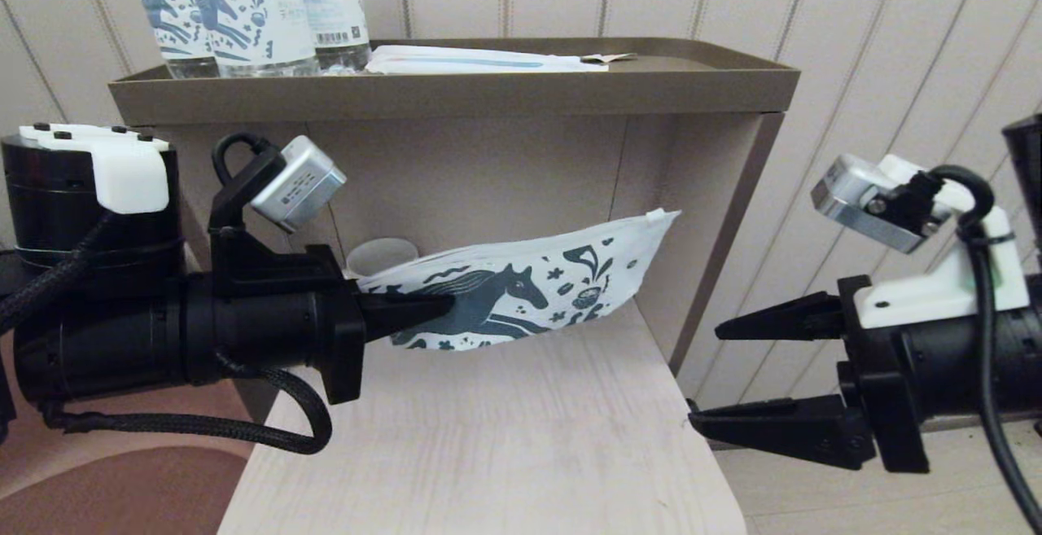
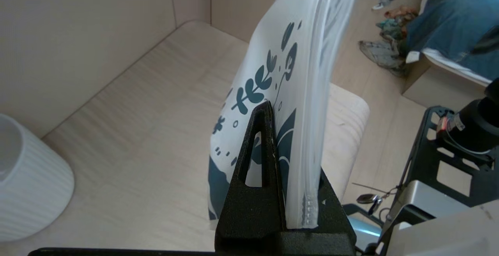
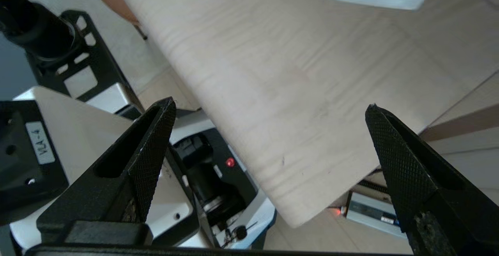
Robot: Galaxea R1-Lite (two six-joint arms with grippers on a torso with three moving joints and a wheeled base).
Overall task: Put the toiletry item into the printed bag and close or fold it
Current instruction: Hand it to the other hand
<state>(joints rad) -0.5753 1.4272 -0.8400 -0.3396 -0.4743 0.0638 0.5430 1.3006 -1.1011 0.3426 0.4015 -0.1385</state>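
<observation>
Printed bag: flat white pouch with teal horse print, held clear of the pale wooden shelf, one end clamped, the far end rising toward the right side panel of the unit. The left wrist view showed the zip edge running along one long side; whether the zip was done up could not be told.

Toiletry item: not visible in any view. Whether it already lay inside the pouch could not be told, as the pouch stayed flat and showed no bulge.

Left gripper: fingers closed on the bag's left end, holding it above the shelf.

Right gripper: fingers spread wide, holding nothing, standing off the shelf's right front corner, well apart from the bag.

Surroundings: a white ribbed cup behind the bag on the shelf; on the upper tray, clear bottles with horse-print labels and a long flat white packet with a blue stripe.

Progress, as judged: the bag was in hand; insertion unconfirmed; closing or folding appeared outstanding, likely work for the free right gripper.
</observation>
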